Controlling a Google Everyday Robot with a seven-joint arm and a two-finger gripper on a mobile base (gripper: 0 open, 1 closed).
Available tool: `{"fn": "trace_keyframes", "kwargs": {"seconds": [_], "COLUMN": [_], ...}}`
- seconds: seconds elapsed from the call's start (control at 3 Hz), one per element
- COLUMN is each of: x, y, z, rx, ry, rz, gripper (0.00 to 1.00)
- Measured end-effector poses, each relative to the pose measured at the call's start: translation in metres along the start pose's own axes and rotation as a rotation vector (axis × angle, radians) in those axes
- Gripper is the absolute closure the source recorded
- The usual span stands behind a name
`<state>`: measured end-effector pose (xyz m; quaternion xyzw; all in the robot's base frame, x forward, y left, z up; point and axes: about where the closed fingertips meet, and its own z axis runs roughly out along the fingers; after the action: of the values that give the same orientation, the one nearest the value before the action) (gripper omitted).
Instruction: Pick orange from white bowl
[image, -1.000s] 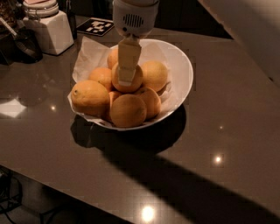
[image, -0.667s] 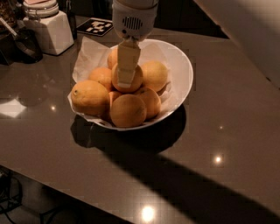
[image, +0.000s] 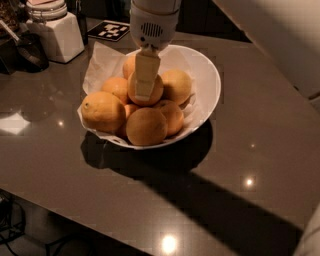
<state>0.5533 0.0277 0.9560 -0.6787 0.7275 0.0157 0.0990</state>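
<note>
hand (image: 145, 86) still on the orange (image: 158, 94)

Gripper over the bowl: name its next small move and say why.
Probably a short, straight move down. The gripper is down on the top orange of the pile in the white bowl, and other oranges crowd it, so any sideways pull could roll them.

Your gripper (image: 144, 94) points straight down in the top middle of your view. Its round white wrist (image: 152, 22) sits right above it, with a small dotted grille facing you. Your 1 big white arm (image: 280, 45) slants across the top right corner.
</note>
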Motion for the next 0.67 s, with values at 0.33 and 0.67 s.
{"fn": "trace_keyframes", "kwargs": {"seconds": [0.33,0.67], "x": [0.0039,0.0074], "y": [-0.0029,-0.0021], "z": [0.0099,0.0197], "rx": [-0.026,-0.053], "ry": [0.000,0.000], "rz": [0.011,0.019], "gripper": [0.33,0.32]}}
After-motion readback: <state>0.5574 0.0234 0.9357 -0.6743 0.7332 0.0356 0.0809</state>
